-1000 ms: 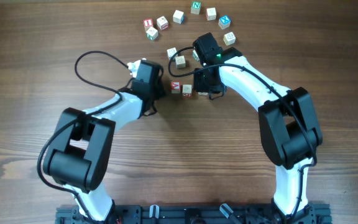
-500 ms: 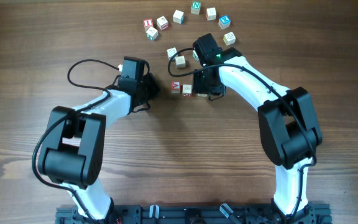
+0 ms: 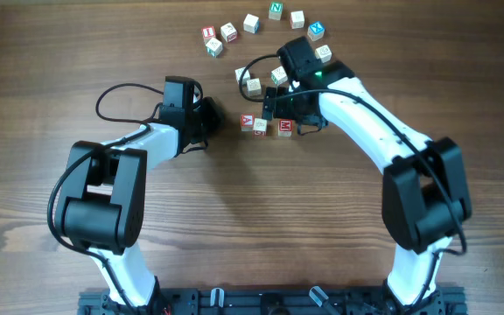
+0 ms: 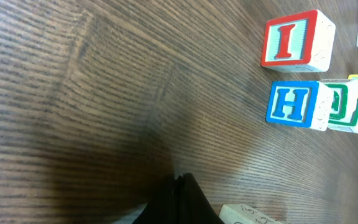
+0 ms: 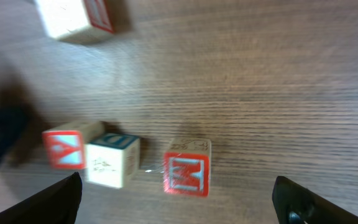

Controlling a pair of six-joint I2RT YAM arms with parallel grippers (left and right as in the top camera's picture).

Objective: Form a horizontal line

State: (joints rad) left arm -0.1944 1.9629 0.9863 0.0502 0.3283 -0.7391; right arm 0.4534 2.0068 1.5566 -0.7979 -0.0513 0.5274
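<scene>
Three small pale wooden cubes with red printing are lying in a row across the dark wooden table (image 3: 234, 227). The red-lettered left cube (image 3: 247, 122) is touching the plain-topped middle cube (image 3: 260, 125), and the red "M" cube (image 3: 284, 128) is sitting just apart on the right. The right gripper (image 3: 289, 112) is hovering over them, fingers spread wide, pinching nothing. The left gripper (image 3: 212, 119) is hanging near the row's left end, fingers pressed together. Eleven other lettered cubes (image 3: 251, 24) are lying scattered beyond, one tucked beside the right arm (image 3: 366, 114).
</scene>
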